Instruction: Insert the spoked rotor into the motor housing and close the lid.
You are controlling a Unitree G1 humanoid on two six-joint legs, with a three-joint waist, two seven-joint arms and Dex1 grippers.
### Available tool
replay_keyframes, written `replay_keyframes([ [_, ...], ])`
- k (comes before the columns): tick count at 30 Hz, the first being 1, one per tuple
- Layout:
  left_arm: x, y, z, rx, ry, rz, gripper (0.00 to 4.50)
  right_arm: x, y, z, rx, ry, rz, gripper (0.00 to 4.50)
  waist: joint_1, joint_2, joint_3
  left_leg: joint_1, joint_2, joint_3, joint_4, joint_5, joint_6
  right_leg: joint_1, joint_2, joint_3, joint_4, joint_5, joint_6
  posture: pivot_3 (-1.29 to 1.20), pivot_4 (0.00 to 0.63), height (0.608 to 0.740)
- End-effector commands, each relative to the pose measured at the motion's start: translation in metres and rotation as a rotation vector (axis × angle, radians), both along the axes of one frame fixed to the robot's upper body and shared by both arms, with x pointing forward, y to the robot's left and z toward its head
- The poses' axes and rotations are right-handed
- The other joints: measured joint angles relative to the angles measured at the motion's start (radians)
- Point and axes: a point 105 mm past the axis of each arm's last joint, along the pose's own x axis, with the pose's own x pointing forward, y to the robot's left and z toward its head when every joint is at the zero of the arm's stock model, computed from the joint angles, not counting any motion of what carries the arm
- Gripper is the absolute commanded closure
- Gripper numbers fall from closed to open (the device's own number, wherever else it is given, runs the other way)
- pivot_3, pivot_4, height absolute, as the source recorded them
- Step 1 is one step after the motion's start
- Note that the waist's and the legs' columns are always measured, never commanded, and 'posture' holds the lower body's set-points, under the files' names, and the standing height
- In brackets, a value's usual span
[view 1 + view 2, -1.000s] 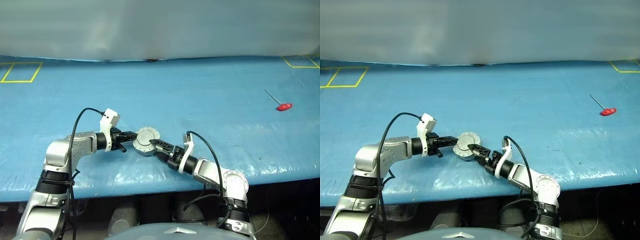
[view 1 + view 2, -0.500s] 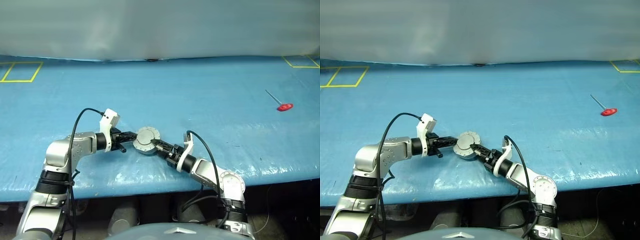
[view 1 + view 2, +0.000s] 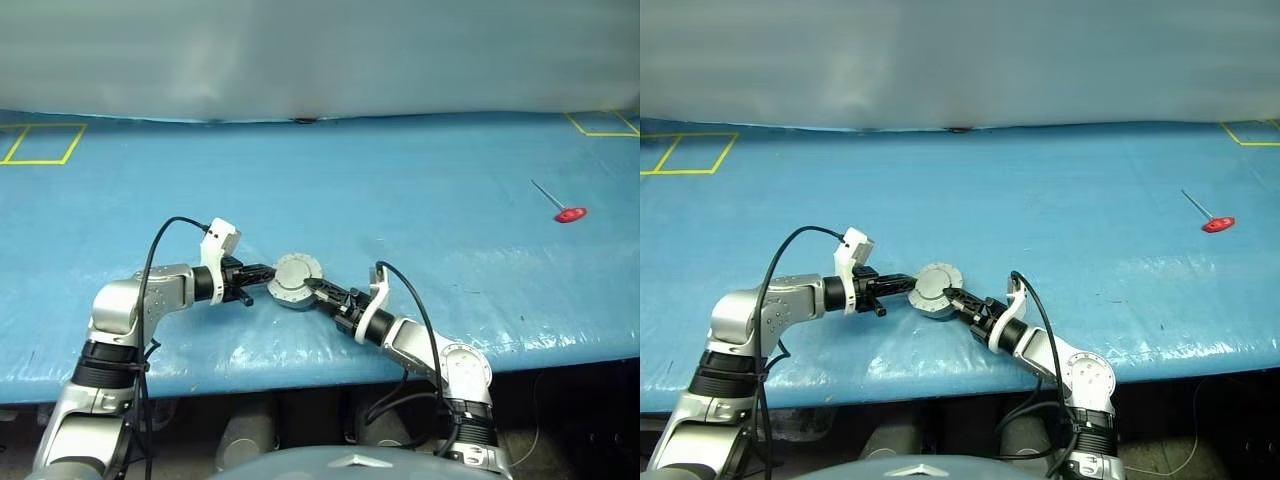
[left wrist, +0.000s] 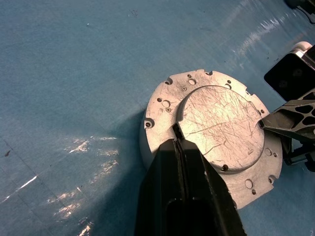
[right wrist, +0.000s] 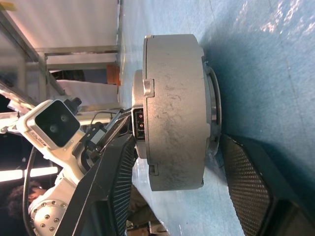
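Observation:
The motor housing (image 5: 172, 113) stands on the blue table near its front edge, light grey and round. The lid (image 4: 221, 123) lies closed on top, its raised centre patch scratched. The spoked rotor is hidden. My left gripper (image 4: 175, 130) is shut with nothing in it, and its tips rest on the lid's rim by the patch. My right gripper (image 3: 312, 288) reaches in from the other side, turned on edge. One of its fingers (image 5: 113, 182) lies against the lid and the other sits under the base, so it is shut on the housing.
A red-handled tool (image 3: 568, 213) lies far off at the right back of the table. Yellow square markings (image 3: 40, 145) are at the back corners. The table's front edge (image 3: 300, 375) runs under both arms.
My right gripper's jaws have narrowed onto the housing and its wrist has dropped slightly. The left arm and the housing have stayed where they were.

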Motion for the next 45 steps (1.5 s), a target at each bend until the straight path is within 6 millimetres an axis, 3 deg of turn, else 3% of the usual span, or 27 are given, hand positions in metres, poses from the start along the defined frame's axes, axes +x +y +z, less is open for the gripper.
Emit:
replay_keyframes([
  [1, -0.0148, -0.0028, -0.0301, 0.054, 0.115, -0.016, 4.5, 0.0025, -0.0051, 0.0053, -0.024, -0.048, -0.022, 2.13, 0.0, 0.0, 0.0, 0.0, 0.0, 0.0, 0.0, 0.0, 0.0, 0.0, 0.0, 0.0, 0.0, 0.0, 0.0, 0.0, 0.15, 0.74],
  [3, -0.0151, -0.0025, -0.0306, 0.056, 0.117, -0.016, 4.5, 0.002, -0.0048, 0.0059, -0.025, -0.06, -0.016, 2.13, 0.0, 0.0, 0.0, 0.0, 0.0, 0.0, 0.0, 0.0, 0.0, 0.0, 0.0, 0.0, 0.0, 0.0, 0.0, 0.0, 0.15, 0.74],
  [8, -0.0158, -0.0023, -0.0308, 0.058, 0.118, -0.017, 4.5, 0.0014, -0.0044, 0.005, -0.028, -0.066, -0.023, 0.48, 0.002, 0.0, 0.0, 0.0, 0.0, 0.0, 0.0, 0.0, 0.0, 0.0, 0.0, 0.0, 0.0, 0.0, 0.0, 0.0, 0.15, 0.74],
  [10, -0.0157, -0.0024, -0.031, 0.058, 0.119, -0.018, 4.5, 0.001, -0.0041, 0.0034, -0.039, -0.057, -0.027, 0.03, 0.002, 0.0, 0.0, 0.001, 0.0, 0.0, 0.0, 0.0, 0.0, 0.0, 0.0, 0.0, 0.0, 0.0, 0.0, 0.0, 0.15, 0.74],
  [24, -0.0163, -0.0038, -0.0314, 0.059, 0.121, -0.023, 4.5, 0.0003, -0.0085, 0.001, -0.029, -0.043, -0.038, 0.03, 0.003, 0.0, -0.001, 0.001, 0.0, 0.0, 0.0, 0.0, 0.0, 0.0, -0.003, 0.0, 0.0, 0.0, 0.0, 0.0, 0.15, 0.74],
  [28, -0.0159, -0.0041, -0.0314, 0.06, 0.121, -0.025, 4.5, -0.0013, -0.0093, 0.0, -0.027, -0.038, -0.035, 0.93, 0.004, 0.0, 0.0, 0.001, -0.001, 0.0, 0.0, 0.0, 0.001, 0.0, -0.003, 0.0, 0.0, 0.0, 0.0, 0.0, 0.15, 0.74],
  [35, -0.0153, -0.0045, -0.0314, 0.061, 0.121, -0.028, 4.5, -0.0042, -0.0088, -0.0028, -0.033, -0.027, -0.023, 3.27, 0.002, 0.001, -0.001, 0.001, -0.001, 0.0, 0.0, -0.001, 0.001, 0.001, -0.004, -0.001, 0.0, 0.0, 0.001, 0.0, 0.15, 0.74],
  [45, -0.0122, -0.0025, -0.0283, 0.055, 0.11, -0.017, 4.5, -0.0071, -0.0031, -0.0024, -0.03, -0.031, 0.008, 3.37, 0.001, 0.001, -0.002, 0.001, -0.001, 0.0, 0.0, -0.001, 0.001, 0.001, -0.004, -0.001, 0.0, 0.0, 0.001, 0.0, 0.15, 0.74],
])
